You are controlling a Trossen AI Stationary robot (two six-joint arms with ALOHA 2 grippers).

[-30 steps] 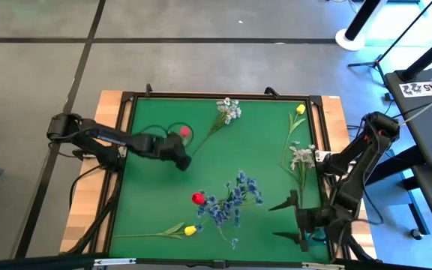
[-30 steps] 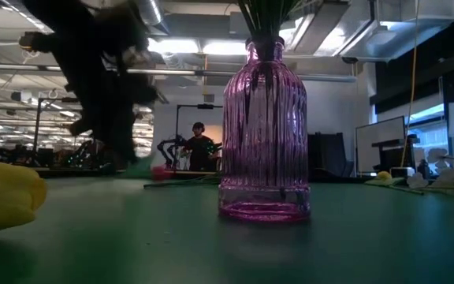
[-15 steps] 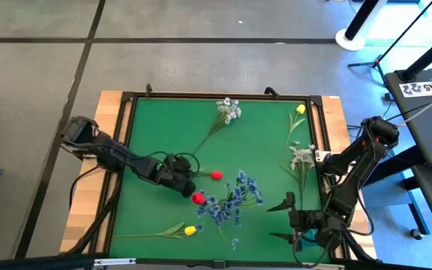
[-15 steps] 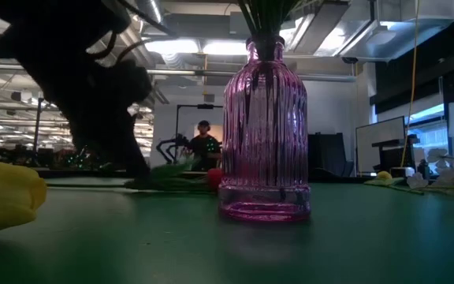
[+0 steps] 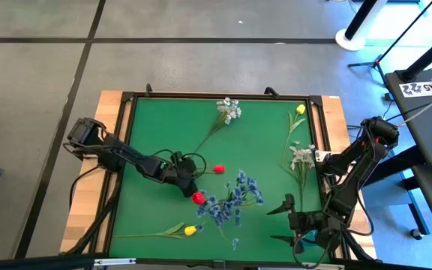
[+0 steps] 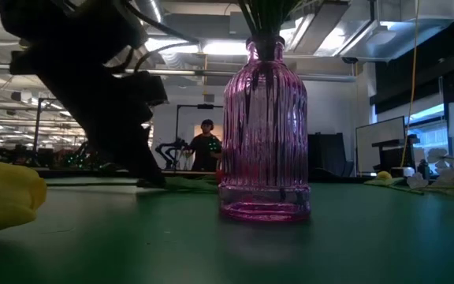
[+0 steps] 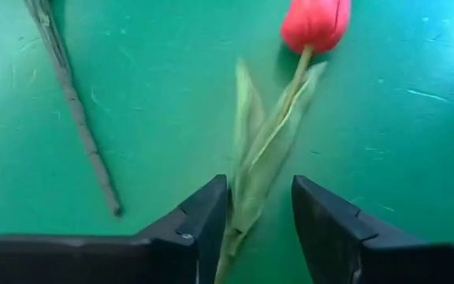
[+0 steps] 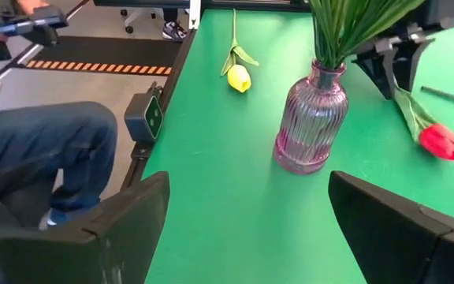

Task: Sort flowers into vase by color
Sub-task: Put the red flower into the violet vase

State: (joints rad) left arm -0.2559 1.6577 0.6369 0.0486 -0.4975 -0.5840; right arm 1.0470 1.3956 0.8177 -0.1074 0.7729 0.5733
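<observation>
A red tulip (image 5: 217, 169) lies flat on the green mat, its bud (image 7: 315, 22) away from my left gripper (image 5: 186, 181). That gripper (image 7: 260, 229) is open and slants down at the mat, one finger on each side of the lower stem and leaf (image 7: 262, 158). The purple glass vase (image 8: 310, 118) stands close by toward the near edge, holding green stems with blue blossoms (image 5: 238, 196) and a red bud (image 5: 198, 199). My right gripper (image 5: 291, 219) hovers open at the near right, above the mat, with nothing between its fingers. My left gripper has its open fingers on either side of the red tulip's lower stem end (image 7: 239, 225), slanting down from the table's left. The leaf lies close against one finger (image 7: 211, 217); whether they touch, I cannot tell. The tulip rests on the mat.
Loose flowers lie on the mat: a whitish spray (image 5: 229, 110) far centre with its long stem (image 7: 77, 126), a yellow tulip (image 5: 300, 109) far right, a whitish spray (image 5: 301, 157) right, a yellow tulip (image 5: 190, 230) near left. A seated person's legs (image 8: 38, 150) show beyond the table's edge.
My left gripper has gone toward the near edge and down toward the vase, rolling its wrist. The red tulip has travelled with it and swung round; it now lies flat on the mat beside the vase. My right gripper has sunk slightly.
</observation>
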